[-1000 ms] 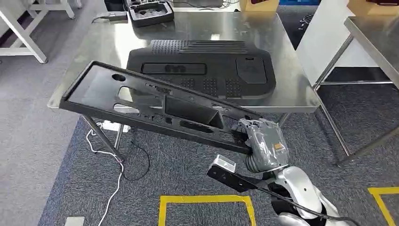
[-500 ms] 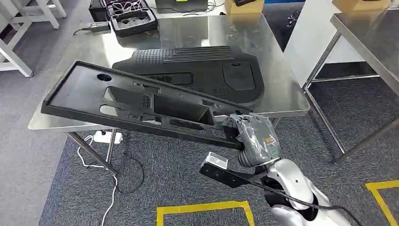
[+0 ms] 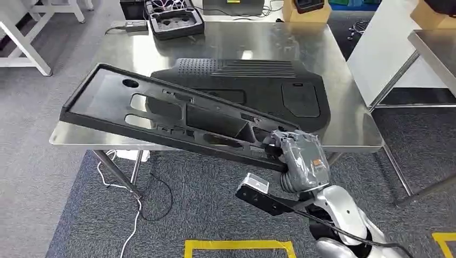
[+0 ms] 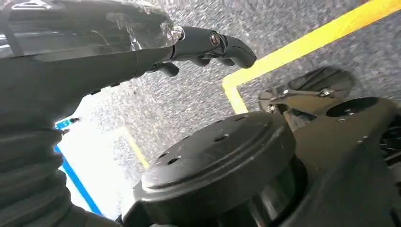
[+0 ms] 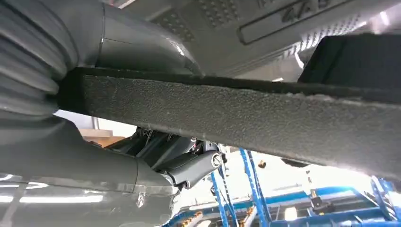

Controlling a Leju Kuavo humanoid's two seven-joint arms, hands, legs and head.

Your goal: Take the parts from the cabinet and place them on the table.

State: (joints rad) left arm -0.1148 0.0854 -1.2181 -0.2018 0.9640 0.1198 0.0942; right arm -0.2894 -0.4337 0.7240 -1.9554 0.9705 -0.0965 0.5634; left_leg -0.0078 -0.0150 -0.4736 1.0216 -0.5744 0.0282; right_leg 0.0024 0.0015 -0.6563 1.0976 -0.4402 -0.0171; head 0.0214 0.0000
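The right hand [image 5: 71, 118], with its grey ribbed cover, holds the rough black edge of a long plastic panel [image 5: 246, 118]; the thick grey thumb is on one side and the darker fingers [image 5: 191, 168] are on the other. Behind the panel there are blue metal frames [image 5: 250, 189].

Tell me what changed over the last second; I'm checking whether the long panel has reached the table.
The whole head view shifted, so the camera moved. The long black panel now reaches a little further over the steel table, its held end off the near edge. The right hand still grips that end. The big black part lies flat as before. The left hand hangs empty.
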